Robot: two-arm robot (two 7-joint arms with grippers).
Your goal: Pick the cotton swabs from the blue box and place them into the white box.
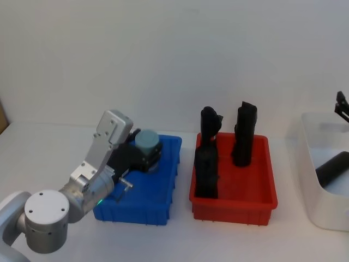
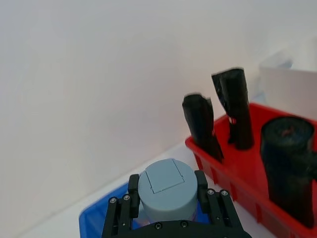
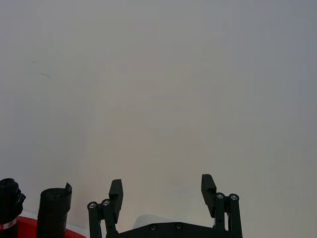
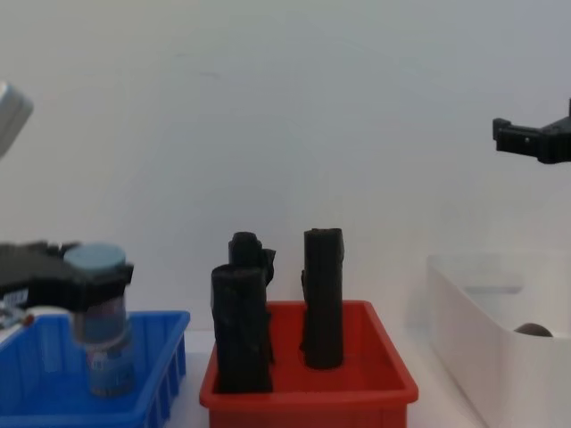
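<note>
Cotton swabs half-hidden between left jaws

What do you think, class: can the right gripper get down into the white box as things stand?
Probably yes. The right gripper hangs open, high above the white box, whose top is open with nothing between them. A black roll lies inside, but bare floor shows beside it.

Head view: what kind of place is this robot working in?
Probably a robot practice bench: plain white table, sorting bins (blue box, red tray, white box), left gripper holding a cotton swabs jar, right gripper hovering above the white box.
</note>
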